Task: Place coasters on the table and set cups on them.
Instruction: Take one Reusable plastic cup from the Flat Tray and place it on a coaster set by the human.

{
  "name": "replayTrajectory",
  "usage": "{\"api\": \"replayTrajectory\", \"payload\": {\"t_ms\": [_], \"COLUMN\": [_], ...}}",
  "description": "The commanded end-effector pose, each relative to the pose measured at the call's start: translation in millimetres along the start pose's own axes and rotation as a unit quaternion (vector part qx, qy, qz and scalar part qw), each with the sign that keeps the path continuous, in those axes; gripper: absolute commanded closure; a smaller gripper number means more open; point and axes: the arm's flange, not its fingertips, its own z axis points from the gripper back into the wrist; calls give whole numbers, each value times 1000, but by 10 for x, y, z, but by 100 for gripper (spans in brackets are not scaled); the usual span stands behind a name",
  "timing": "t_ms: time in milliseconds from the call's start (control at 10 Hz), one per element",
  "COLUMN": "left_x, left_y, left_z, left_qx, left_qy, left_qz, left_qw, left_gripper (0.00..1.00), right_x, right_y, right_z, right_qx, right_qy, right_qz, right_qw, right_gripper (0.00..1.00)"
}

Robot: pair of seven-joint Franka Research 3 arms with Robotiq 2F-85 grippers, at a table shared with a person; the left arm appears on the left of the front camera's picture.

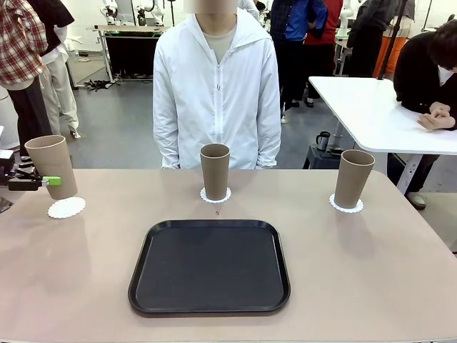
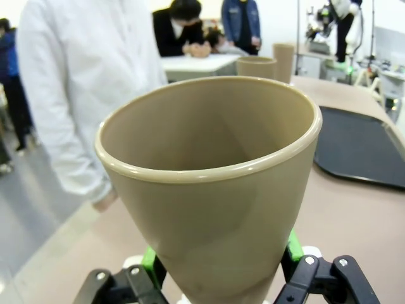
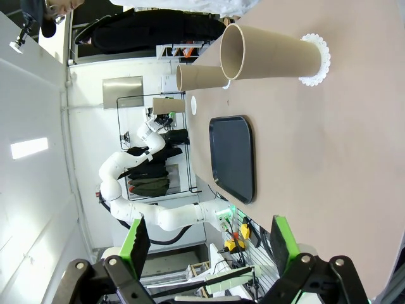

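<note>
Left gripper (image 1: 51,181) pinches a tan matte tapered cup (image 1: 52,166), tilted, just above the lacy white paper coaster (image 1: 66,208) at the table's (image 1: 86,286) left. Best to level it, centre it, lower gently. Middle cup (image 1: 214,171) and right cup (image 1: 353,178) stand on coasters. Right gripper (image 3: 209,244) spread, empty.

the front view looks from the robot's side across the desk (image 1: 357,286) at a person (image 1: 218,93) standing at the far edge, taking in the whole black tray (image 1: 209,268). the left wrist view sits very close behind its claw (image 2: 221,266), facing along the desk edge. the right wrist view is rolled sideways, set back, looking down the desk's length. all three share the tray and desk top.
</note>
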Motion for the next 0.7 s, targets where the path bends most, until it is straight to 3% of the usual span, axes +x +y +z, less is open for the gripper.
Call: {"api": "replayTrajectory", "payload": {"t_ms": [0,600], "left_x": [-82,-300], "left_y": [77,-27], "left_z": [-18,-133], "left_qx": [13,1], "left_qy": [-6,-14], "left_qz": [-15,-67], "left_qw": [1000,998], "left_gripper": [16,16], "right_x": [7,7], "right_y": [13,13], "right_z": [-7,-7], "right_qx": [-3,-3], "right_qy": [-2,-2], "right_qz": [-1,-1], "right_qw": [1000,1000], "right_gripper": [0,0]}}
